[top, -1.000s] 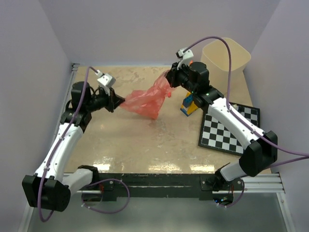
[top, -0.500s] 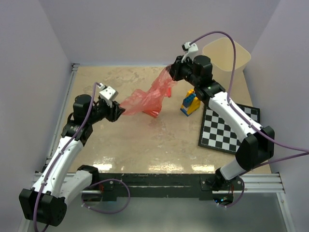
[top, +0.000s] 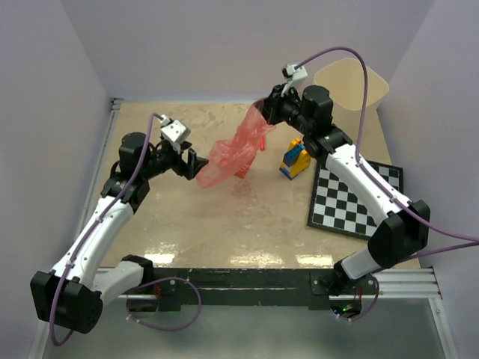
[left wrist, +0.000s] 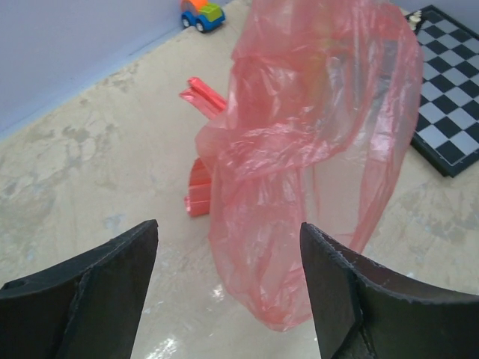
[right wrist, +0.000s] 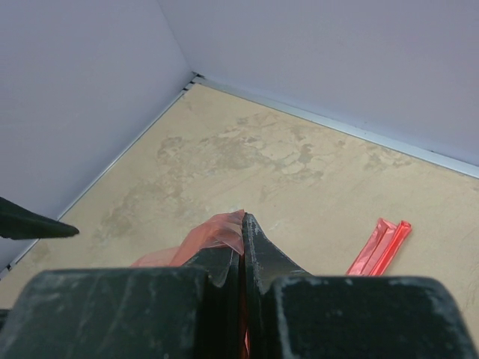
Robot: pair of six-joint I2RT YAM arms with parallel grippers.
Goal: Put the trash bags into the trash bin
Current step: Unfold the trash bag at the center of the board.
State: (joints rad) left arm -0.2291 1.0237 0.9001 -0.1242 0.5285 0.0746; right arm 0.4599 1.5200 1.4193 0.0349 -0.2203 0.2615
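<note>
A crinkly red trash bag hangs from my right gripper, which is raised over the table's middle and shut on the bag's top edge. My left gripper is open just left of the bag's lower end, which dangles between the spread fingers without being held. Folded red strips, more trash bags, lie flat on the table behind the hanging bag. The cream trash bin stands upright in the far right corner, behind the right arm.
Yellow-and-blue toy blocks stand under the right forearm, beside a checkerboard on the right. A small toy car sits by the back wall. Purple walls close the left, back and right sides.
My left gripper opened and let go of the bag, staying about where it was. The bag's freed end swung back toward the right gripper, which rose slightly still gripping it.
</note>
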